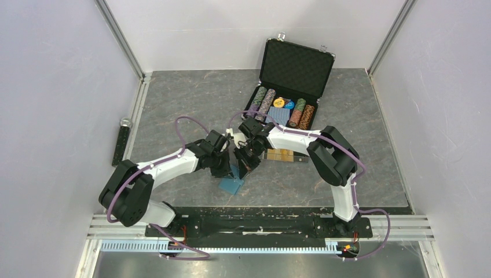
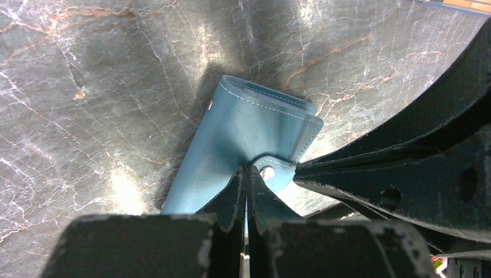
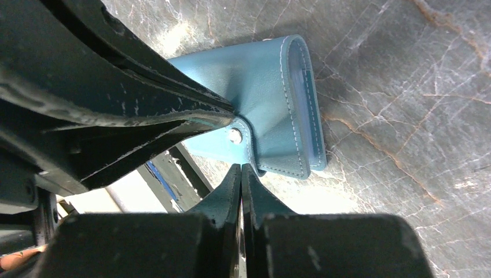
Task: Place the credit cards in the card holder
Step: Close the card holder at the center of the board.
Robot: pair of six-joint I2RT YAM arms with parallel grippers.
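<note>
The teal card holder (image 1: 231, 185) lies part open on the table's near middle, one flap lifted. My left gripper (image 1: 228, 164) is shut on that lifted flap; in the left wrist view (image 2: 248, 169) the teal cover (image 2: 246, 124) rises straight from the fingertips. My right gripper (image 1: 244, 164) is shut on the holder's snap tab (image 3: 238, 139), its tips (image 3: 241, 168) at the tab's edge. The holder (image 3: 272, 98) bends over beyond them. An orange-gold card (image 1: 279, 154) and a black card (image 1: 299, 158) lie flat right of the grippers. I see no whitish card.
An open black metal-edged case (image 1: 296, 65) stands at the back, with rows of poker chips (image 1: 264, 102) and a blue card deck (image 1: 279, 115) in it. A black bar with a silver knob (image 1: 121, 142) lies along the left wall. Walls enclose three sides.
</note>
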